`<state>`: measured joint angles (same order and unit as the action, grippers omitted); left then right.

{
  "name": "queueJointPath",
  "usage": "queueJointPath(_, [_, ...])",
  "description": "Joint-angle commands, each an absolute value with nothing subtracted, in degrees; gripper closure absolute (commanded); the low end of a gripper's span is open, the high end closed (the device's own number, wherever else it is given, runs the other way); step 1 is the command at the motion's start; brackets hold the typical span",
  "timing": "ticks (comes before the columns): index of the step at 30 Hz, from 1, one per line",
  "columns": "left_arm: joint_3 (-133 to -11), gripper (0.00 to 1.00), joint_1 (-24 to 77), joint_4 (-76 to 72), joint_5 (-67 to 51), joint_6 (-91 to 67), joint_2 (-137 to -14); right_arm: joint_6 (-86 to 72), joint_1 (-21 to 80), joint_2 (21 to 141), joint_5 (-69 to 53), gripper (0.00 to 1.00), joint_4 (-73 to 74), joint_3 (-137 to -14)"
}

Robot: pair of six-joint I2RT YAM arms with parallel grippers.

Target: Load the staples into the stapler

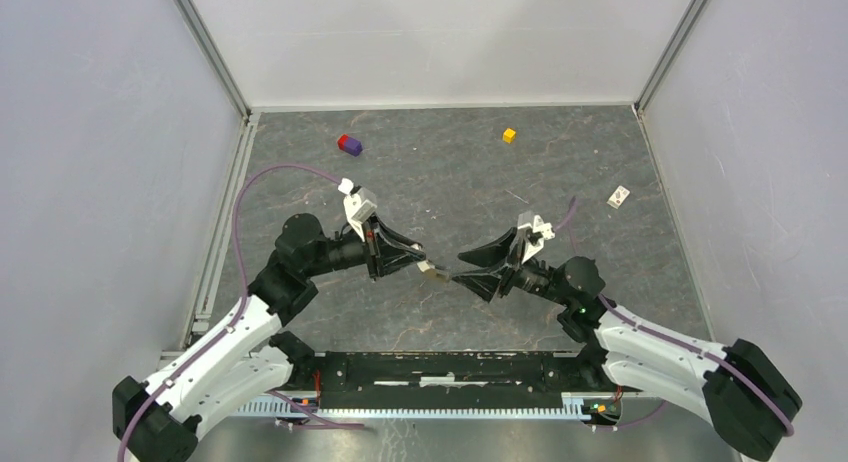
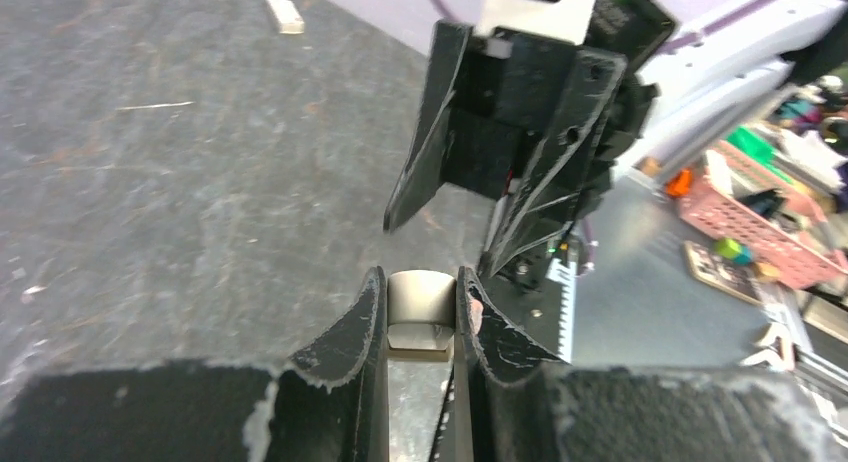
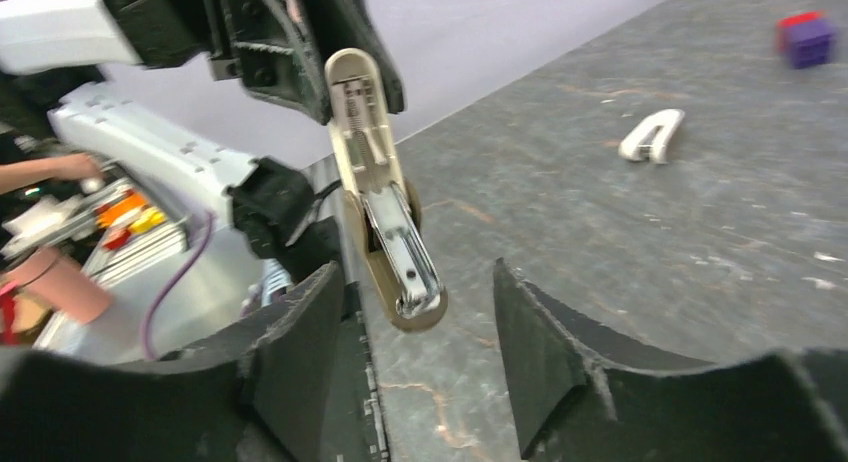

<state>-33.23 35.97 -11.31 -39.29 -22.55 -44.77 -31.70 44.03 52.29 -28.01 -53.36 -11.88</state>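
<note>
Your left gripper pinches the small off-white plastic stapler with a grey metal channel by its rear, free tip between your right gripper and its spread fingers; probably light, stiff and slick, so take its flat plastic sides.

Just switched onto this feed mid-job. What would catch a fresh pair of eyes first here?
The stapler stands out first, gripped in mid-air at the centre of the workspace by the left claw, with its grey metal inside exposed. The right claw faces it, open, with one finger on either side of the stapler's free end and neither touching it. At the far side lie a purple-and-red cube and a yellow cube.
</note>
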Motion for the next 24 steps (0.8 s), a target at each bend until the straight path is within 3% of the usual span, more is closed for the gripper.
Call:
queueJointPath(1, [-37.9, 0.98, 35.0, -3.1, -35.6, -10.3, -42.7, -31.2, 43.4, 46.3, -17.9, 0.32, -44.1, -13.4])
queueJointPath(6, [-40.8, 0.98, 35.0, 4.6, -39.5, 1.7, -43.3, -34.2, 43.4, 40.8, -9.8, 0.16, -37.2, -14.3])
queueJointPath(10, [-41.7, 0.98, 35.0, 3.8, -46.6, 5.0, -45.3, -28.4, 43.4, 43.1, -16.0, 0.20, -35.3, -17.8])
queueJointPath(16, [-43.3, 0.98, 35.0, -5.3, -57.2, -4.8, -49.6, -8.7, 43.4, 48.5, -33.3, 0.24, -26.6, -26.2])
queueJointPath(20, [-42.3, 0.98, 35.1, -8.4, -58.5, -7.0, -49.5, -12.6, 43.5, 52.1, -43.3, 0.23, -34.3, -26.5])
queueJointPath(24, [-41.8, 0.98, 35.1, -8.4, -58.7, -7.5, -49.4, -15.3, 44.4, 54.6, -45.3, 0.22, -39.4, -25.8])
